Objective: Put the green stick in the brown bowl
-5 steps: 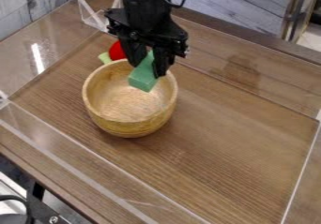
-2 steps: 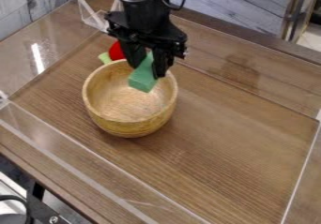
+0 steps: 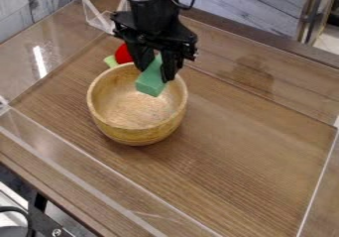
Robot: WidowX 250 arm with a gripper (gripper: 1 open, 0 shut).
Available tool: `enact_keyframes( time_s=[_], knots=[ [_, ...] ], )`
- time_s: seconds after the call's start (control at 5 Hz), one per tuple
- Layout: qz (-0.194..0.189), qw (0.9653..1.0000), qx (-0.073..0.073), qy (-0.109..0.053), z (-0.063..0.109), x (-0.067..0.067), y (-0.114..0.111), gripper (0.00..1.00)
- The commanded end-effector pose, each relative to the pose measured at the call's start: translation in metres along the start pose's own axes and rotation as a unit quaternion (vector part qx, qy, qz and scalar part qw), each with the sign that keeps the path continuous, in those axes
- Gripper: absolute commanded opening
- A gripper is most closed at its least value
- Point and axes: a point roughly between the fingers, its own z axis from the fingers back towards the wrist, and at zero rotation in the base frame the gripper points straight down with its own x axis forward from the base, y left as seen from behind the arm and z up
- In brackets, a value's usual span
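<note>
Hand [image 3: 155, 64] closed on the green stick [image 3: 154, 79], pinching its upper end; lower end hangs free over the far inner side of the brown bowl [image 3: 137, 106]. Stick tilted slightly, its bottom corner about level with or just under the rim; cannot tell whether touching the bowl wall. Bowl interior otherwise bare, pale wood.

Handling, judged: looks like a small solid block, foam or painted wood, so light and stiff. Holds its shape in the pinch with no visible bending or squash. Flat faces, matte, probably not slippery. Not fragile; a short drop into the bowl should do no harm. Best hold is across the two broad flat faces near the top end, as now, leaving the lower part clear to enter the bowl.

Red and yellow-green pieces [image 3: 118, 55] just behind the bowl on the wooden surface [image 3: 252, 142], partly hidden by the hand. Bowl light enough to shift if nudged.
</note>
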Motion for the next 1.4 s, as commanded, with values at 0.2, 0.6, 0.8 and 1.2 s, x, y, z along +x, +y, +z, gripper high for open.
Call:
enact_keyframes(
  time_s=[0.2,0.6,0.8,1.2],
  knots=[
    [0.010,0.9995,0.003,-0.028,0.0091,0.0148,0.0054,0.00],
    [0.015,0.9995,0.004,-0.027,0.0057,0.0162,0.0074,0.00],
    [0.017,0.9995,0.004,-0.026,0.0041,0.0169,0.0082,0.00],
    [0.019,0.9996,-0.001,-0.019,0.0046,0.0179,0.0137,1.00]
  ],
)
